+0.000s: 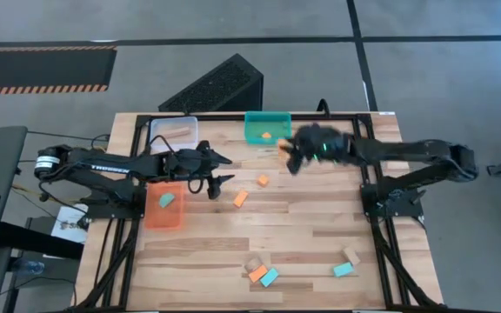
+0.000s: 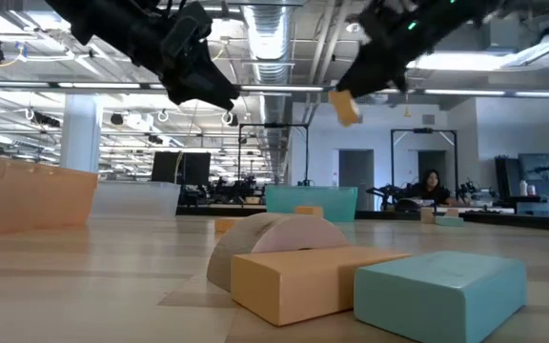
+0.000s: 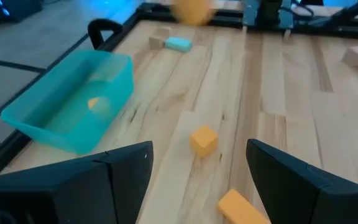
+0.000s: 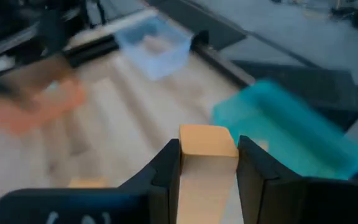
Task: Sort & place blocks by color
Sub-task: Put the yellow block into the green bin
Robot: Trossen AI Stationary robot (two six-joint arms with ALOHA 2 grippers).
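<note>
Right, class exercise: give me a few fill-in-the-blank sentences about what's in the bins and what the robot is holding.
1. The right gripper holds a block coloured ____.
2. The orange bin holds one ____ block.
3. The left gripper has its fingers ____, holding nothing.
4. The small orange block lies in the ____ bin.

Missing words: orange; teal; open; teal

The right gripper (image 4: 208,163) hangs above the table (image 1: 320,243), clamped on a block (image 4: 207,140), with one bin (image 4: 291,130) just beside it and another bin (image 4: 157,42) farther out ahead. Two loose blocks (image 3: 204,140) lie on the boards ahead of the left gripper (image 3: 199,174), a third bin (image 1: 164,206) apparently beneath that arm.
</note>
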